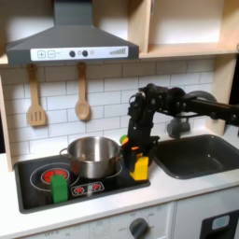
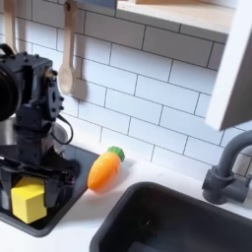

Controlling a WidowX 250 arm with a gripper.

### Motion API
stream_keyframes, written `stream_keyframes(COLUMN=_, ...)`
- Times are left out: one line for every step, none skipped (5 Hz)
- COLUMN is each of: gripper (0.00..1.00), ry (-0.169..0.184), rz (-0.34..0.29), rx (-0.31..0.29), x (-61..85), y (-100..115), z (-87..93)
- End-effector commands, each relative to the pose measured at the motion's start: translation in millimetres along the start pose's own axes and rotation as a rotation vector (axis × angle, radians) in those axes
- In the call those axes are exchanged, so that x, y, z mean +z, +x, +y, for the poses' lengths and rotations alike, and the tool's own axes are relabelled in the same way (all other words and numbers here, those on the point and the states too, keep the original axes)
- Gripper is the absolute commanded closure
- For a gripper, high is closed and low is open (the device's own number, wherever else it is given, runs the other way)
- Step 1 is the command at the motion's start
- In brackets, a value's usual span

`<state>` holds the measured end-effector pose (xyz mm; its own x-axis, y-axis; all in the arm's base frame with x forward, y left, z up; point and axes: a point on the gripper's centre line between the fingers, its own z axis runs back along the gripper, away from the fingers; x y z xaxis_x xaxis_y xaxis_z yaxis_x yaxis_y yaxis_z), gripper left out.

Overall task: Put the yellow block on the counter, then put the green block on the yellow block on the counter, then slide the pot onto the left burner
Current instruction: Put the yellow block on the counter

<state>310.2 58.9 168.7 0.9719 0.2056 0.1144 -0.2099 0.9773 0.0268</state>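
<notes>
The yellow block point(image 1: 140, 169) point(image 2: 29, 201) stands at the cooktop's right edge, beside the off-white counter point(image 1: 182, 191) point(image 2: 103, 215). My gripper point(image 1: 140, 159) point(image 2: 30, 185) hangs straight over it, open, with its fingers apart on either side of the block's top. In the first exterior view the green block point(image 1: 59, 187) stands upright at the front of the left burner point(image 1: 42, 174). The steel pot point(image 1: 93, 156) sits mid-cooktop, to the right of that burner, close to the first exterior view's left of my gripper.
An orange carrot toy point(image 2: 105, 169) point(image 1: 124, 140) lies just behind and right of the yellow block. The dark sink point(image 1: 201, 155) point(image 2: 187, 221) and its faucet point(image 2: 226, 169) are to the right. A spatula point(image 1: 35, 101) and a spoon point(image 1: 82, 97) hang on the tiled wall.
</notes>
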Motion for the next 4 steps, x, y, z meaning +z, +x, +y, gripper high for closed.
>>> stream_keyframes(gripper=1.0, ry=-0.01, rz=-0.006, rx=-0.017, x=-0.4, y=-4, z=-16.8)
stream_keyframes(gripper=1.0, ry=-0.016, rz=-0.01, rx=-0.025, x=-4.0, y=-3, z=-32.0)
stream_keyframes(gripper=1.0, ry=-0.029, rz=-0.031, rx=-0.036, x=1.3, y=0, z=-45.3)
stream_keyframes(gripper=1.0, ry=-0.029, rz=-0.027, rx=-0.048, x=-0.7, y=-3, z=-49.8)
